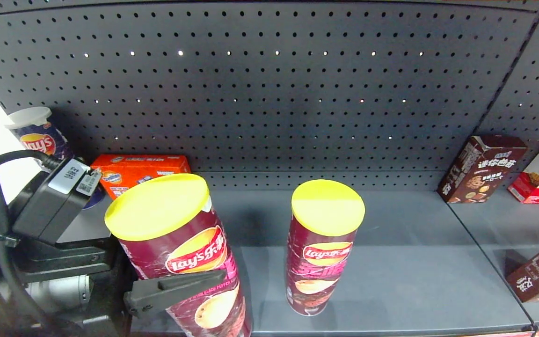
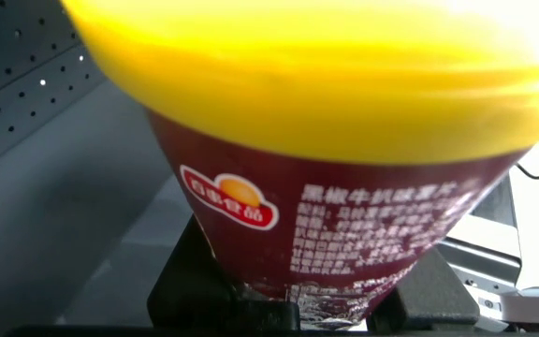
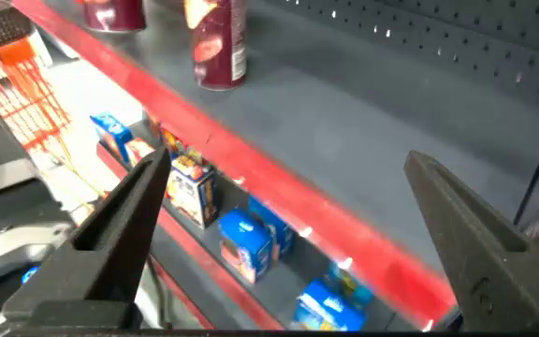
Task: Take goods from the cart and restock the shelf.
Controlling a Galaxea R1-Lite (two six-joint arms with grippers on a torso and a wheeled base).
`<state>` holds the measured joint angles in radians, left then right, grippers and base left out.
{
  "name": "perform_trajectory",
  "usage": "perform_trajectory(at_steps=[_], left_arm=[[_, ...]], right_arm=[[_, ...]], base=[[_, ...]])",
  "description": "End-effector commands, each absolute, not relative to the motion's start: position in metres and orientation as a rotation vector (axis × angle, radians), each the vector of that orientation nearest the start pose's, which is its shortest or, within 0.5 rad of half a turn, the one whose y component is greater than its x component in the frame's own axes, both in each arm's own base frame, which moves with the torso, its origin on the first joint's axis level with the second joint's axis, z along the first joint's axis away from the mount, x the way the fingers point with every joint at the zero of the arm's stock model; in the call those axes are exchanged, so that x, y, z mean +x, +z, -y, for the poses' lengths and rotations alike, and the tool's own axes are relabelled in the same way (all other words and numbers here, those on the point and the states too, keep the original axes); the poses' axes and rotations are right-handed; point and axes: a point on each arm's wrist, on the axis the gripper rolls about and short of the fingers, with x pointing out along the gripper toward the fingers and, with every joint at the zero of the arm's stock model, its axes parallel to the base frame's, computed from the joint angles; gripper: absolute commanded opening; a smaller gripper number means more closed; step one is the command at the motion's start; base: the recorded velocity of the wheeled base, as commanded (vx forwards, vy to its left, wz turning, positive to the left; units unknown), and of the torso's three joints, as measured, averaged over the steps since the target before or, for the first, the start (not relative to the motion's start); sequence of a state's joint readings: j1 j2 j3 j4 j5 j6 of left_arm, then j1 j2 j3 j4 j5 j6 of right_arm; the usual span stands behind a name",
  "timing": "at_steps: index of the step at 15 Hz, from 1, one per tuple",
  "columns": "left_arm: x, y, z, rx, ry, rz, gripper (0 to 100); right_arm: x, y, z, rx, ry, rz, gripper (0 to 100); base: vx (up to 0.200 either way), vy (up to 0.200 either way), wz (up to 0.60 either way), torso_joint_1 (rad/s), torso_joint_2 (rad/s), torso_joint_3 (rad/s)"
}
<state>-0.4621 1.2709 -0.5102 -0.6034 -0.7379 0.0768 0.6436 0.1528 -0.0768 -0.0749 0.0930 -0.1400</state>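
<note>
You're gripping a can (image 1: 180, 248) in your left gripper (image 1: 178, 286) at the shelf's (image 1: 414, 271) left front, near a second can (image 1: 321, 248) standing there. Your right gripper (image 3: 288, 164) is hanging wide open by the shelf's front edge.

A dark grey perforated metal back panel (image 1: 269, 84) rises behind the grey metal shelf (image 1: 414, 262). Light glints through some of its holes, and bright white shows past its left edge.

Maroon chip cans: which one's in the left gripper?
The tilted can on the left, clamped by the left gripper; the other maroon can stands upright, free on the shelf.
</note>
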Motion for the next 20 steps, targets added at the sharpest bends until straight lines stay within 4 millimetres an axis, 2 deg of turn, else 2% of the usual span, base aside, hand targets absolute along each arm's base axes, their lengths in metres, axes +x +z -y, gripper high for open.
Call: perform_trajectory(at_steps=[1, 4, 6, 8, 9, 13, 14, 15, 16, 17, 20], left_arm=[[0.157, 0.205, 0.096, 0.044, -1.204, -0.120, 0], [0.156, 0.204, 0.095, 0.044, -1.206, -0.120, 0], [0.154, 0.201, 0.095, 0.042, -1.209, -0.133, 0], [0.154, 0.201, 0.095, 0.042, -1.209, -0.133, 0], [0.154, 0.202, 0.094, 0.043, -1.210, -0.128, 0], [0.150, 0.204, 0.092, 0.045, -1.206, -0.112, 0], [0.151, 0.204, 0.092, 0.045, -1.204, -0.112, 0], [0.151, 0.204, 0.092, 0.045, -1.204, -0.112, 0], [0.149, 0.204, 0.091, 0.046, -1.206, -0.109, 0], [0.145, 0.205, 0.090, 0.047, -1.207, -0.102, 0], [0.142, 0.204, 0.088, 0.047, -1.207, -0.099, 0]], right_arm=[[-0.022, 0.082, 0.014, -0.094, 0.739, 0.035, 100], [-0.022, 0.082, 0.014, -0.063, 0.745, 0.025, 100], [-0.020, 0.082, 0.016, -0.068, 0.843, 0.036, 100], [-0.021, 0.083, 0.016, -0.078, 0.844, 0.044, 100], [-0.021, 0.083, 0.015, -0.051, 0.794, 0.030, 100], [-0.017, 0.085, 0.002, -0.060, 0.334, -0.091, 100], [-0.017, 0.085, 0.001, -0.056, 0.248, -0.095, 100], [-0.017, 0.085, 0.001, -0.056, 0.242, -0.095, 100], [-0.017, 0.085, -0.002, -0.047, 0.070, -0.093, 100], [-0.017, 0.084, -0.003, -0.046, 0.016, -0.085, 100], [-0.017, 0.085, -0.003, -0.043, 0.020, -0.070, 100]], base=[[0.000, 0.000, 0.00, 0.000, 0.00, 0.000], [0.000, 0.000, 0.00, 0.000, 0.00, 0.000], [0.000, 0.000, 0.00, 0.000, 0.00, 0.000], [0.000, 0.000, 0.00, 0.000, 0.00, 0.000], [0.000, 0.000, 0.00, 0.000, 0.00, 0.000], [0.000, 0.000, 0.00, 0.000, 0.00, 0.000], [0.000, 0.000, 0.00, 0.000, 0.00, 0.000], [0.000, 0.000, 0.00, 0.000, 0.00, 0.000], [0.000, 0.000, 0.00, 0.000, 0.00, 0.000], [0.000, 0.000, 0.00, 0.000, 0.00, 0.000], [0.000, 0.000, 0.00, 0.000, 0.00, 0.000]])
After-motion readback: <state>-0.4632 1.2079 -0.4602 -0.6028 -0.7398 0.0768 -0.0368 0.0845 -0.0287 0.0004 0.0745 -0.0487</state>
